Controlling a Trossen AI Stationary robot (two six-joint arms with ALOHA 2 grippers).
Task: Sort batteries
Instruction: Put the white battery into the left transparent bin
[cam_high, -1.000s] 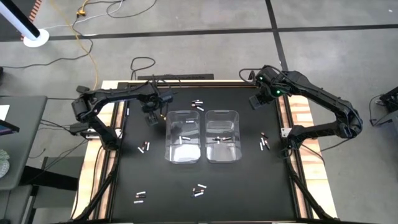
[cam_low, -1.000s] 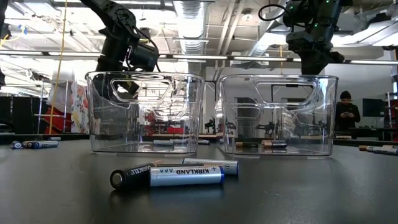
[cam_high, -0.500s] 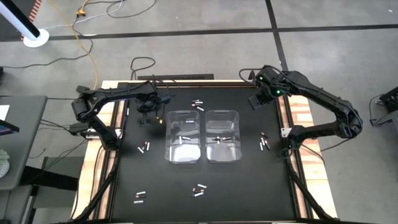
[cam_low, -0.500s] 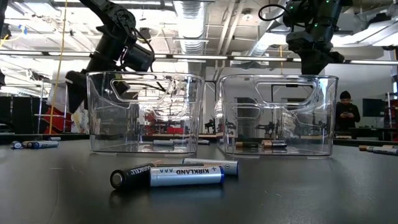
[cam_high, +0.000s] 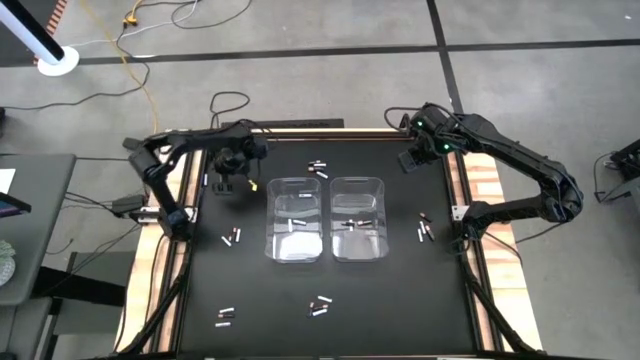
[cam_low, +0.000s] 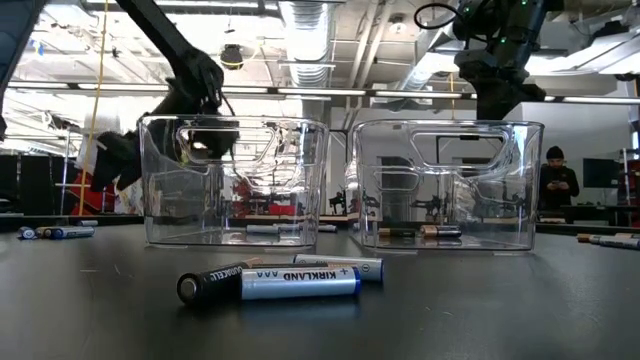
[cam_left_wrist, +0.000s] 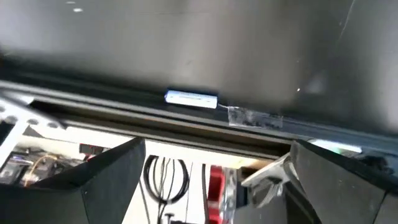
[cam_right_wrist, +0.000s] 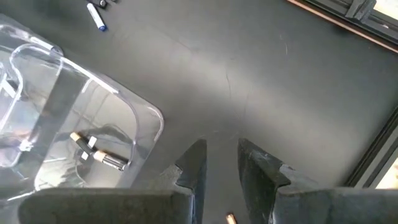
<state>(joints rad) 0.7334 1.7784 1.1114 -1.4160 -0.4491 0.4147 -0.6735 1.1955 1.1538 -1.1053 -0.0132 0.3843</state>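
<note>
My left gripper (cam_high: 226, 186) hangs over the bench's far-left part, fingers (cam_left_wrist: 93, 180) spread wide and empty. My right gripper (cam_high: 413, 160) hovers at the far-right corner, fingers (cam_right_wrist: 194, 165) narrowly parted.

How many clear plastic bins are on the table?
2: the left bin and the right bin stand side by side at the middle of the black table; none seem hidden.

Two bins stand side by side mid-table: the left bin (cam_high: 294, 218) and the right bin (cam_high: 357, 217), each with batteries (cam_high: 354, 222) in it. More batteries lie scattered around them: far (cam_high: 318, 167), left (cam_high: 231, 237), right (cam_high: 423, 228) and near (cam_high: 320, 305).
</note>
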